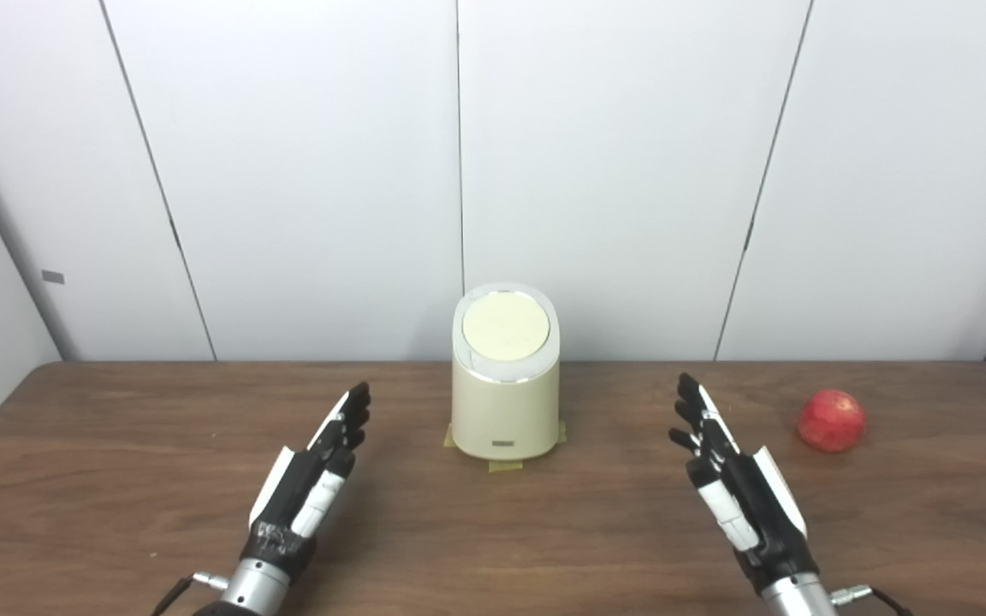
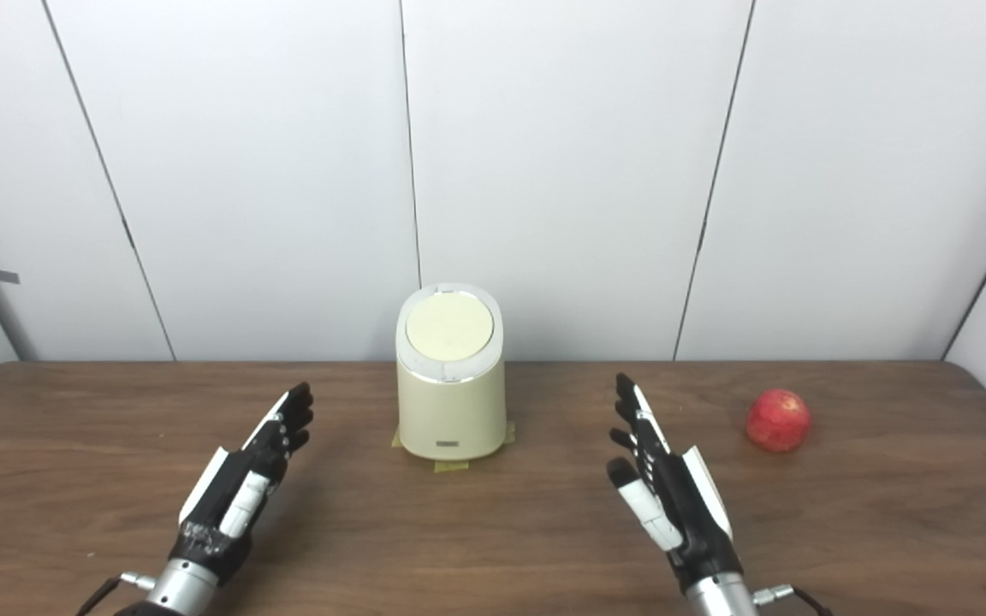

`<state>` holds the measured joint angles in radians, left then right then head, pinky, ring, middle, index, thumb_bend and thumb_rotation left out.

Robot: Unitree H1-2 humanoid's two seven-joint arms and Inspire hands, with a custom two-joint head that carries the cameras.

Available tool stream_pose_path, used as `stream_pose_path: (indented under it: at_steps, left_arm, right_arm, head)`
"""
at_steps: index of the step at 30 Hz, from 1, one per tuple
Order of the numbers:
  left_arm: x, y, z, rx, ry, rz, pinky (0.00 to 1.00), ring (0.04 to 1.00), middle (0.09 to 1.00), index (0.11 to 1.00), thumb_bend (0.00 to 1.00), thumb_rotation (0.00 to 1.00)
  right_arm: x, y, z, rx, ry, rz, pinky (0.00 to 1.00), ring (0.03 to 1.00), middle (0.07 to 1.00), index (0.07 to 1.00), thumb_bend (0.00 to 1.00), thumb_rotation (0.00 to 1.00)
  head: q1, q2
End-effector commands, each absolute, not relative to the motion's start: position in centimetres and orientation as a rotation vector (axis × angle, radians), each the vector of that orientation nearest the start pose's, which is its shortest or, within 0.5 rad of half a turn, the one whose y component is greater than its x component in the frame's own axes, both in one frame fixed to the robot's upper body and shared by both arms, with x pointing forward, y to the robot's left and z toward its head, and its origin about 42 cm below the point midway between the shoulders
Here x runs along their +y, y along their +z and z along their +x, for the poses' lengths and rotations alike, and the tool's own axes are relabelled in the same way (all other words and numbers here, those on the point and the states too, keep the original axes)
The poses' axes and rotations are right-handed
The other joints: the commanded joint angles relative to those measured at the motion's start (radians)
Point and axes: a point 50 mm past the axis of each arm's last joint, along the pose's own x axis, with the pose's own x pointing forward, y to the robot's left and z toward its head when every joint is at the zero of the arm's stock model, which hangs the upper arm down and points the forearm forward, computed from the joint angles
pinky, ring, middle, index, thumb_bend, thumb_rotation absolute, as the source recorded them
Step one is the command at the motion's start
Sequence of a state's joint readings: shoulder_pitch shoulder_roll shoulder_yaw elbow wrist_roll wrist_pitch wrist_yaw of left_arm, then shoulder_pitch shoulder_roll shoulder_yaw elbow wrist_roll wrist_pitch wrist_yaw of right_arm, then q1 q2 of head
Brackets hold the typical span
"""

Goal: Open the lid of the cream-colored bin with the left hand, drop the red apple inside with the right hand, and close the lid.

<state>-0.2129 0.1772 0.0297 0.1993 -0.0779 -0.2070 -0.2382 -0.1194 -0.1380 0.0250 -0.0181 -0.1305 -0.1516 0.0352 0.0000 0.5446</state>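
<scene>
The cream-colored bin [image 1: 506,402] stands upright at the middle back of the brown table, its round lid [image 1: 506,327] down flat. A red apple [image 1: 831,420] rests on the table to the far right. My left hand [image 1: 313,477] lies to the left of the bin and nearer me, fingers straight and apart, holding nothing. My right hand [image 1: 737,479] sits between bin and apple, nearer me, also open with its fingers stretched out. Neither hand touches the bin or the apple.
Yellowish tape pieces [image 1: 506,465] stick out from under the bin's base. The wooden table [image 1: 493,530] runs up to a white panelled wall [image 1: 613,171] just behind the bin.
</scene>
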Motion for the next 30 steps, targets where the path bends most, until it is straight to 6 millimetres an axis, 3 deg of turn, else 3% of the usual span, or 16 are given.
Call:
stream_pose_path:
  at_steps: [1, 17, 20, 25, 30]
  left_arm:
    - [25.4, 13.9, 35.8, -0.264, -0.238, 0.122, 1.00, 1.000, 1.000, 1.000, 1.00, 0.87]
    - [25.2, 13.9, 36.0, -0.261, -0.234, 0.124, 1.00, 1.000, 1.000, 1.000, 1.00, 0.87]
    - [24.4, 14.9, 36.2, -0.273, -0.218, 0.168, 1.00, 1.000, 1.000, 1.000, 1.00, 0.87]
    - [23.1, 21.3, 39.0, -0.325, -0.164, 0.380, 1.00, 1.000, 1.000, 1.000, 0.93, 0.79]
    - [22.2, 26.2, 42.8, -0.332, -0.128, 0.544, 0.95, 1.000, 1.000, 1.000, 0.92, 0.74]
  right_arm:
    - [-23.3, 16.6, 32.8, -0.380, 0.084, -0.269, 0.90, 0.963, 0.993, 0.981, 0.83, 0.98]
    - [-23.3, 16.4, 33.0, -0.388, 0.092, -0.270, 0.90, 0.971, 0.999, 0.986, 0.81, 0.98]
    - [-23.4, 16.2, 33.2, -0.389, 0.094, -0.273, 0.90, 0.970, 1.000, 0.988, 0.81, 0.98]
    - [-23.5, 15.9, 33.6, -0.383, 0.098, -0.270, 0.92, 0.981, 1.000, 0.990, 0.83, 0.98]
    - [-23.4, 15.7, 34.2, -0.394, 0.100, -0.268, 0.91, 0.981, 1.000, 0.993, 0.83, 0.98]
  head:
    - [0.000, 0.001]
    - [-0.006, -0.010]
    - [0.006, -0.016]
    - [0.013, -0.032]
    - [0.020, -0.045]
